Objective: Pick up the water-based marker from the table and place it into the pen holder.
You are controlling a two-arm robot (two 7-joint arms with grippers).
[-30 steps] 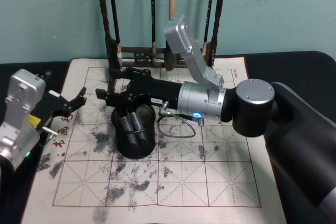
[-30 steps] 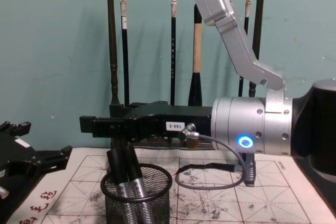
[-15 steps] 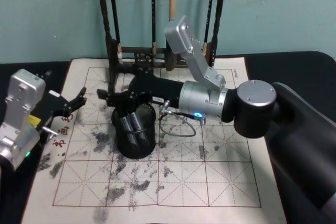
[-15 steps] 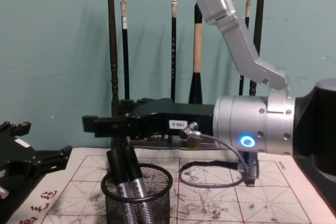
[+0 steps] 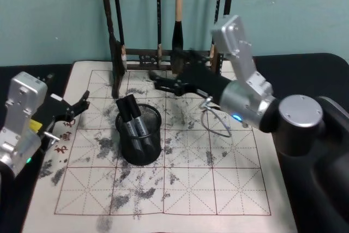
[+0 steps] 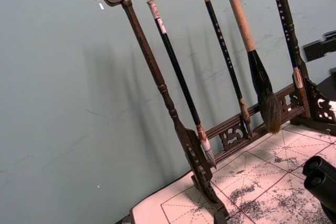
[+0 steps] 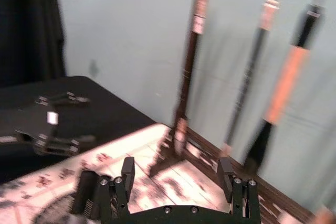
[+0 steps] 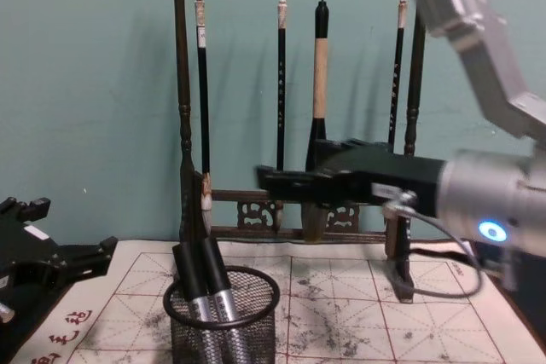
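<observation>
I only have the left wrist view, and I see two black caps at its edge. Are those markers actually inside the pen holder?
Observer: Yes. In the head view, two markers stand tilted inside the pen holder.
Operator: Is the right gripper holding anything?
Observer: No. Its own wrist view shows the right gripper open with nothing between the fingers.
Operator: Where are the grippers relative to the holder?
Observer: The right gripper hangs beyond the holder, near the base of the brush rack. The left gripper is parked at the left edge of the paper mat.
</observation>
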